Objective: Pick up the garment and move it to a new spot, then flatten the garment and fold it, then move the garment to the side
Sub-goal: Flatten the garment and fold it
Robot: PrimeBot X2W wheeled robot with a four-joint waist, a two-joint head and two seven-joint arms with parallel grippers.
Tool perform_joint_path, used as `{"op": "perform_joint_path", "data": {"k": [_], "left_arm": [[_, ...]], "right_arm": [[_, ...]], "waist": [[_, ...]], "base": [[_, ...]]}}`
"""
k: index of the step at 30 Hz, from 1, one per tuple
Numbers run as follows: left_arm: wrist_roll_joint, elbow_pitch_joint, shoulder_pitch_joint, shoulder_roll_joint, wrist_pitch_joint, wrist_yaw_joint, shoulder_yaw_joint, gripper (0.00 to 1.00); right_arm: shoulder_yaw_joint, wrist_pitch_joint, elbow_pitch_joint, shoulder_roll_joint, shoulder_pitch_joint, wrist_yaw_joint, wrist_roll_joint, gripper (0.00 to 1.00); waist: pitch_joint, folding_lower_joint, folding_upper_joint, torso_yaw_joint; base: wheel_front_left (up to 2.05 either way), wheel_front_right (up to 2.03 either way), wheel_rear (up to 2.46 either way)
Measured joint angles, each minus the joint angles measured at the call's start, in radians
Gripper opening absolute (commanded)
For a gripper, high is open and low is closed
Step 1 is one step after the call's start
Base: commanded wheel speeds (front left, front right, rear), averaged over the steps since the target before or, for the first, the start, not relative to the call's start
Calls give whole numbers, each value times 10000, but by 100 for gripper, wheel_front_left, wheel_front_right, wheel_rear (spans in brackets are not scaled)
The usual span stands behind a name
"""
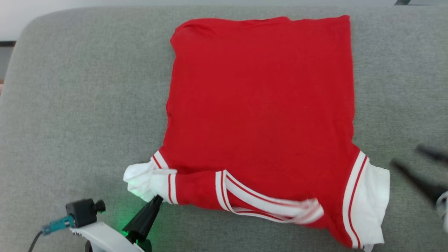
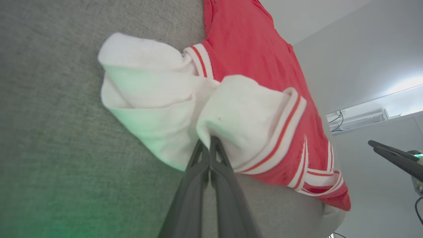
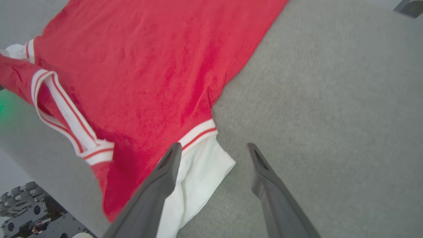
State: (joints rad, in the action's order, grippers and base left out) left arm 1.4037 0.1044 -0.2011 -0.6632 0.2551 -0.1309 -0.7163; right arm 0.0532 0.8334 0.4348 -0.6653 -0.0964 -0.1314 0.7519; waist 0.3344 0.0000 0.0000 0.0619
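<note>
A bright red T-shirt with white short sleeves and striped trim, the garment point(image 1: 260, 98), lies spread flat on a grey woven upholstered cushion point(image 1: 87, 105). Its hem is toward the far edge, and its collar and sleeves are toward the robot.

The left gripper point(image 1: 155, 202) comes in low from the garment's near-left corner. Its pale forearm sits just off that corner and its two dark fingers slant up toward the shirt. In the left wrist view the fingers point(image 2: 198, 172) are pressed together, and their tips disappear into a fold of the bunched white sleeve point(image 2: 148, 99). They are pinching that sleeve's cloth, which is doubled over onto the red shoulder.

The right gripper point(image 1: 404, 154) is blurred in the head view. It hovers just beyond the garment's near-right corner with its fingers angled toward the shirt. From the right wrist view its fingers point(image 3: 264, 185) are spread wide apart and hold nothing. One finger is over the flat white sleeve point(image 3: 198, 178) and the other is over bare cushion beside the garment.

The striped collar band point(image 1: 266, 201) lies rumpled along the garment's near edge between the two sleeves.
</note>
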Motion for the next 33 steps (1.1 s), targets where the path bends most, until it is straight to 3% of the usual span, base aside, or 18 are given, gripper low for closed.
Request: {"op": "perform_joint_path", "data": {"k": [4, 8, 12, 18, 28, 33], "left_arm": [[-240, -313, -218, -4, 8, 0, 42, 0], [-470, -596, -543, 48, 19, 0, -19, 0], [-644, -849, -976, 132, 35, 0, -186, 0], [-771, -1049, -1557, 316, 48, 2, -493, 0], [-857, -1471, -2264, 577, 94, -8, -930, 0], [-867, -1547, -2415, 646, 105, -13, -984, 0]], "right_arm": [[-533, 662, -52, -334, -1531, 0, -157, 100], [-176, 1227, -1112, -483, -3816, 0, -660, 100], [520, 1707, -2984, -194, -6129, 0, -1198, 100], [1043, 1553, -6090, 443, -8997, 0, -2259, 100], [1770, 2128, -9915, 1145, -11563, 0, -3317, 100], [2038, 2357, -10508, 1244, -12061, 4, -3267, 100]], "waist": [[230, 0, 0, 115], [584, -1, 0, 275], [1003, 0, 0, 524], [1650, 0, 0, 1062], [2794, 0, 0, 2056], [3124, 0, 0, 2300]], "base": [[0, 0, 0], [0, 0, 0], [0, 0, 0], [0, 0, 0], [0, 0, 0], [0, 0, 0]]}}
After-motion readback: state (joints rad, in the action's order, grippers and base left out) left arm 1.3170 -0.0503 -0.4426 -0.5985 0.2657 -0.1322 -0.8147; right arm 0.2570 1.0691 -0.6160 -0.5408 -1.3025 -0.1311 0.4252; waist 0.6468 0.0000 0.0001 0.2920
